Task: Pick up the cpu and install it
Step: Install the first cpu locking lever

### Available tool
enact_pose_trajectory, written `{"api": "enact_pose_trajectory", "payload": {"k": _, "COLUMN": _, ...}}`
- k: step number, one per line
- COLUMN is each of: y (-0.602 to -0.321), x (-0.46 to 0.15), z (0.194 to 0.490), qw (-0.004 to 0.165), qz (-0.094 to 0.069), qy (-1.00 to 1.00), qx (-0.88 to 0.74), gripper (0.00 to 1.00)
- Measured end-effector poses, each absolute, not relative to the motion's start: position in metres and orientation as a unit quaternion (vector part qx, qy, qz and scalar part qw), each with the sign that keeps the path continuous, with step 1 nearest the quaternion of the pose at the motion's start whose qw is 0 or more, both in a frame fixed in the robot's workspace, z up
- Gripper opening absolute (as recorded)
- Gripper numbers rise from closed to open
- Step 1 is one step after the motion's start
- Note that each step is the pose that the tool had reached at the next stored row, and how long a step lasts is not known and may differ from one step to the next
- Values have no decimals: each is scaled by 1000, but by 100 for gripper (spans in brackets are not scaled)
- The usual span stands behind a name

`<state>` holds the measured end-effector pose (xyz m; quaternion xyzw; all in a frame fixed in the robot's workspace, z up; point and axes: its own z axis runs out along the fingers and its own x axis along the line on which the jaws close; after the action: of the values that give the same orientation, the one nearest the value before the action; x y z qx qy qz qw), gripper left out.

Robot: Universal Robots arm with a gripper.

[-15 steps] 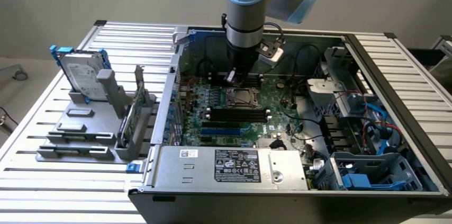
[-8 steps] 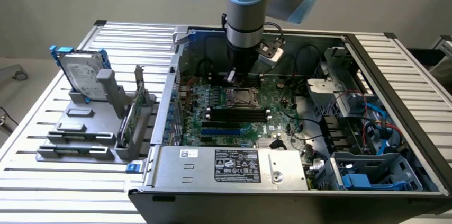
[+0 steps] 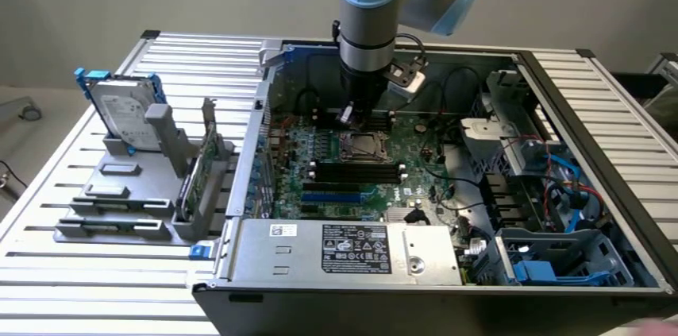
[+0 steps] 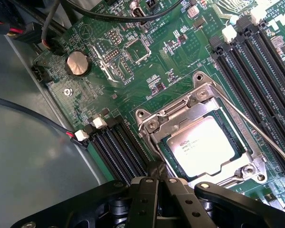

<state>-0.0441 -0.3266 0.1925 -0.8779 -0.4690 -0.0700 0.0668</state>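
Silver cpu (image 4: 203, 141) seated in socket (image 4: 149, 124) | memory slots (image 4: 115, 152) alongside | gripper (image 4: 159, 186) closed, empty, just beside

The cpu (image 4: 204, 142) is shiny silver-grey with tiny black writing, sitting in the green board (image 4: 175, 61) with black slots (image 4: 270, 57).

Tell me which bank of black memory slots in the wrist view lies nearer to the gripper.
The bank of memory slots beside the round coin battery: its slots end at the shut gripper. The other bank lies beyond the socket holding the cpu.
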Motion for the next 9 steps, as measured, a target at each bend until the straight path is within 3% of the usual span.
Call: {"api": "enact_pose_trajectory", "payload": {"k": 9, "y": -327, "x": -44, "z": 192, "qw": 67, "qz": -70, "qy": -469, "qx": -878, "gripper": 11}}
